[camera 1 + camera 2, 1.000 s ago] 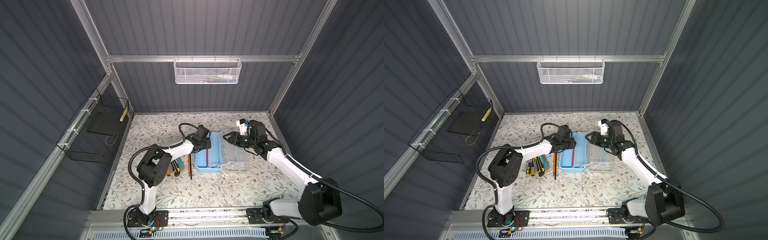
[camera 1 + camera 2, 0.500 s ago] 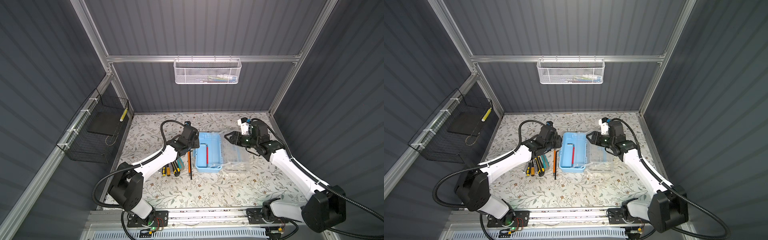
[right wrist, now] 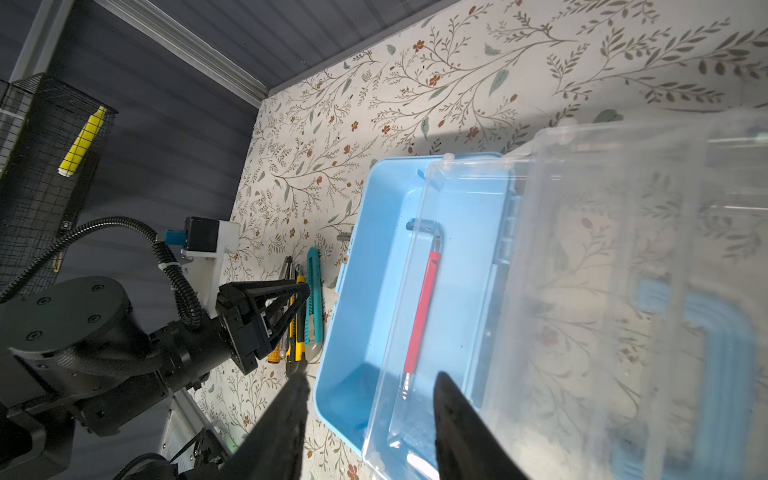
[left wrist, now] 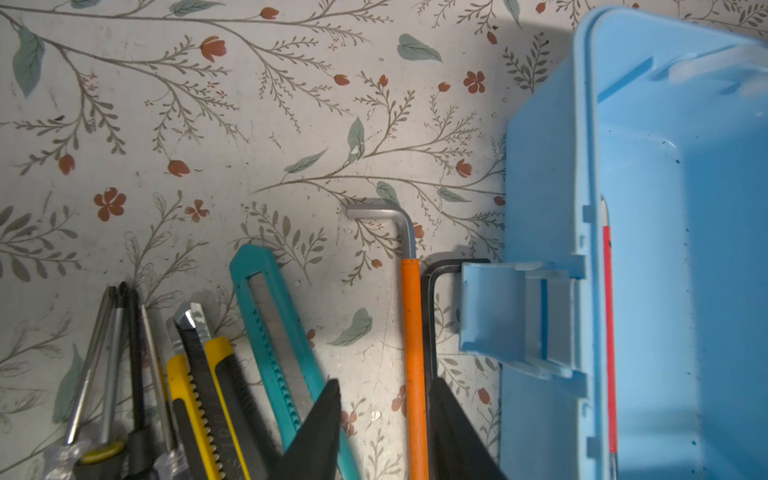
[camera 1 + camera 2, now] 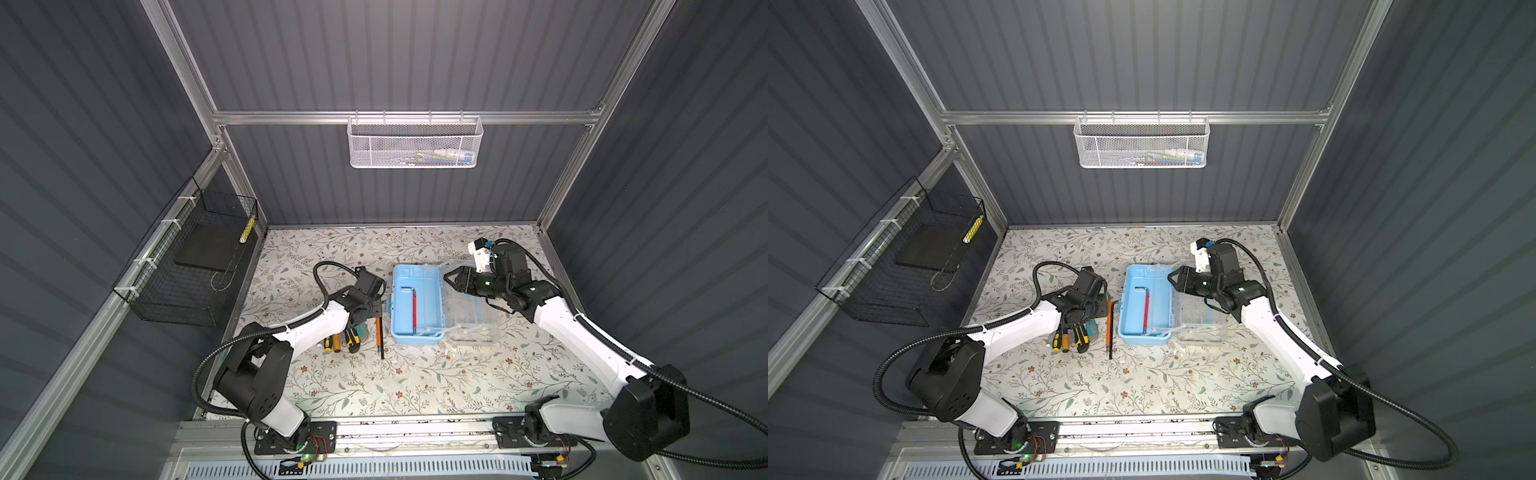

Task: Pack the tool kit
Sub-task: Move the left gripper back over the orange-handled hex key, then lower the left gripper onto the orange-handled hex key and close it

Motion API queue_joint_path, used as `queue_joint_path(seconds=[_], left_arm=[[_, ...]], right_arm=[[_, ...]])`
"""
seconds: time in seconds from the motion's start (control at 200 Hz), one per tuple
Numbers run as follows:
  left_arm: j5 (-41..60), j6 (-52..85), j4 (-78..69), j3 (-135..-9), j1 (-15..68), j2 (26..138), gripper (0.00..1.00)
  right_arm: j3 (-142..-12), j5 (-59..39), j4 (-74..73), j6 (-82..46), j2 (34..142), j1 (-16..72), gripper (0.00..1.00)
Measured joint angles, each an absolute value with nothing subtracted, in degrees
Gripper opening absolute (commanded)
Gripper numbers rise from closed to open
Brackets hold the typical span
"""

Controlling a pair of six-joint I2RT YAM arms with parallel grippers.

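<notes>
Left gripper (image 4: 384, 382) — jaws narrowly apart — is above orange hex key (image 4: 413, 332), its long end out of view.

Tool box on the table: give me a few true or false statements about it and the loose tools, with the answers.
1. The tool box stands with its clear lid swung open. True.
2. A red-sleeved hex key lies inside the box. True.
3. The orange-sleeved hex key is already packed in the box. False: it lies on the table beside the box, below the open jaws of the left pincer.
4. The teal utility knife sits in the white mesh basket. False: it lies on the table next to the yellow utility knife.
</notes>
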State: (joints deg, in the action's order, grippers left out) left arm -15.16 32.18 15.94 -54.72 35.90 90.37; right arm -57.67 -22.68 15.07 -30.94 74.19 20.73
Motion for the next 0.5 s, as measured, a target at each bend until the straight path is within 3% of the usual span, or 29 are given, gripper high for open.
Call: queue_joint_path(seconds=[0.5], left_arm=[[-12.71,33.21,11.11,-53.49,35.77,96.77,0.27]], right_arm=[[-57.65,-22.65,14.66,-31.07,76.29,20.8,0.5]])
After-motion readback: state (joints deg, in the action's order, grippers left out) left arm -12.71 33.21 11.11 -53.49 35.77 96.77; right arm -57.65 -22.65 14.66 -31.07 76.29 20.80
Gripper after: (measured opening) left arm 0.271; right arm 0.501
